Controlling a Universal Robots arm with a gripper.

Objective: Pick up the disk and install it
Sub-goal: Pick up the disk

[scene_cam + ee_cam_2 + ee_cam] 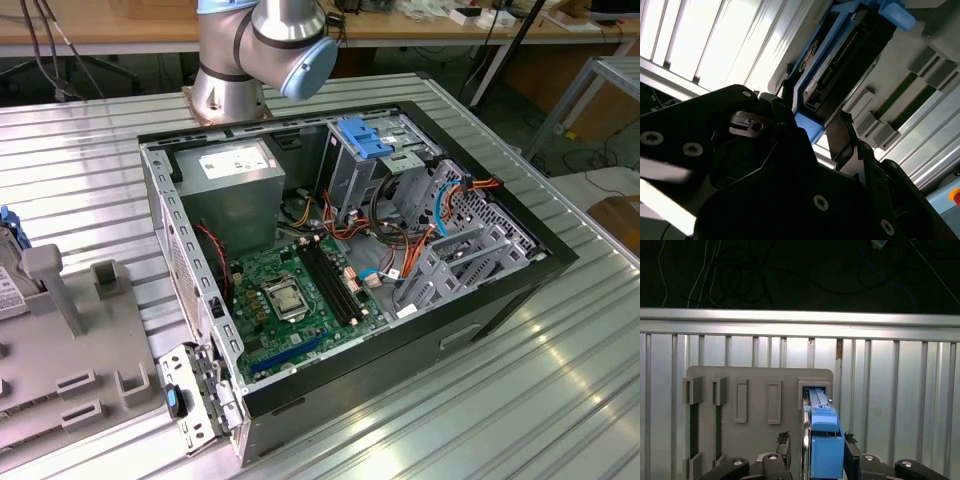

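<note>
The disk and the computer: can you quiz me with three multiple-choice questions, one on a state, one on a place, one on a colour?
1. The computer case is: A open, motherboard showing; B shut; C upside down.
2. Where does the disk stand? A inside the case; B in a slot of the grey holder plate; C flat on the floor.
3. What colour are its rails? A red; B yellow; C blue.
Answers: A, the exterior view looks in at the board; B, the first wrist view shows it upright in the plate's slot; C, bright blue plastic frames it.
</note>
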